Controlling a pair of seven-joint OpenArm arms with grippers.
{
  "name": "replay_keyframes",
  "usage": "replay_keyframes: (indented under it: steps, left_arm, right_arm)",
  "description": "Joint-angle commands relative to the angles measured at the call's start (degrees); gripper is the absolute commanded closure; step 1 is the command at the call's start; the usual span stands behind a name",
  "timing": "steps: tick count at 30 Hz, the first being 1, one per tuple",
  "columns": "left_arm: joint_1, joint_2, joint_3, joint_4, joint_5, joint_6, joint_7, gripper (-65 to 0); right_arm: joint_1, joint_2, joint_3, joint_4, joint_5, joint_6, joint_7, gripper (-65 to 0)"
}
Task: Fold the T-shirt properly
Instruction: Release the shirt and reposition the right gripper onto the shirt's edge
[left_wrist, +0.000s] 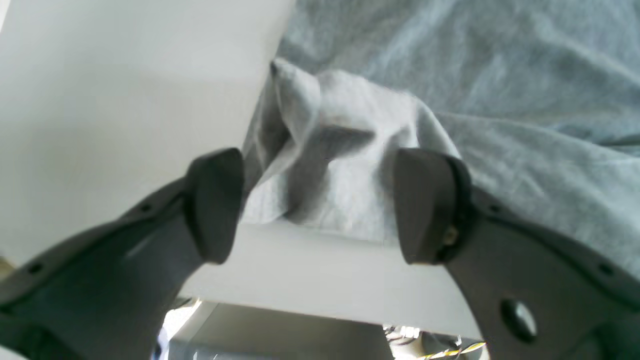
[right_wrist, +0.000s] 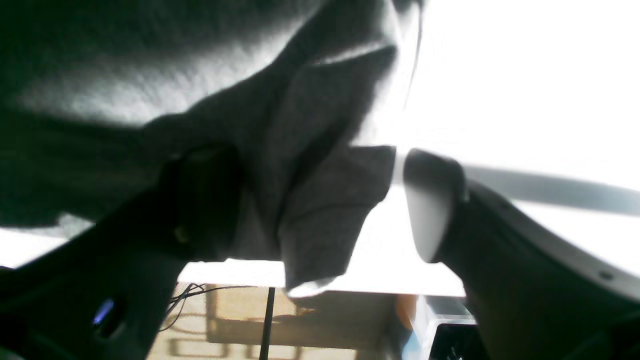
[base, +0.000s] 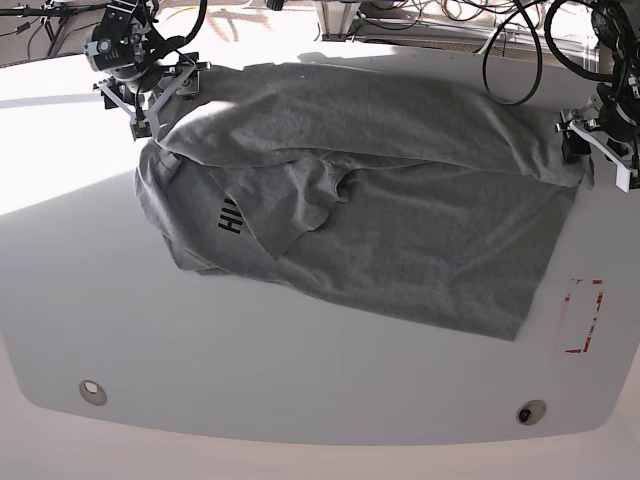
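T-shirt (base: 400, 210) lies folded over on bench (base: 300, 380). Left gripper (left_wrist: 320, 205) jaws apart astride bunched corner; right gripper (right_wrist: 320, 200) jaws apart, cloth between.

1. A white worktop (base: 300, 370) with a rounded near edge fills the frame.
2. The grey T-shirt (base: 400, 230) lies on it, upper centre.
3. A red-outlined rectangle (base: 583, 316) marks the right.
4. Two round fittings, lower left (base: 92, 390) and lower right (base: 527, 412).

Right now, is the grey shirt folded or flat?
Partly folded: the heather-grey cotton T-shirt has its far edge doubled over itself, black lettering peeking out.
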Motion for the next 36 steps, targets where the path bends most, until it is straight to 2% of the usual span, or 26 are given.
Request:
replay_keyframes:
  steps: [1,10,15,19,25,36]
  left_arm:
    - [-0.37,-1.07,-0.39,0.76,0.85,0.28,0.19,-45.3]
    - [-6.35,-1.68,-0.57,1.29,0.59,0.1,0.45,-45.4]
    - [-11.8,-2.47,-0.74,0.76,0.76,-2.18,0.45,-45.3]
    - [-16.64,-1.42,0.05,-0.47,1.02,-3.76,0.19,-45.3]
    - [-23.76,0.78,2.25,-5.66,1.11,-3.59,0.01,-45.3]
    - [-30.7,0.78,4.44,-13.04,1.11,-3.41,-2.01,-45.1]
  right_arm:
    - [0.72,0.35,0.23,1.2,-0.02,-0.23,0.71,-48.8]
    - [5.02,0.52,1.55,1.2,-0.11,-0.23,0.71,-48.8]
    - [8.28,1.31,3.48,1.11,-0.55,-0.23,0.71,-48.8]
    - [12.5,2.81,4.54,0.85,-0.11,-0.23,0.71,-48.8]
    - [19.0,2.9,4.45,0.67,-0.46,-0.32,0.71,-48.8]
    - [29.99,3.78,4.71,-10.49,-0.64,-0.49,0.89,-48.8]
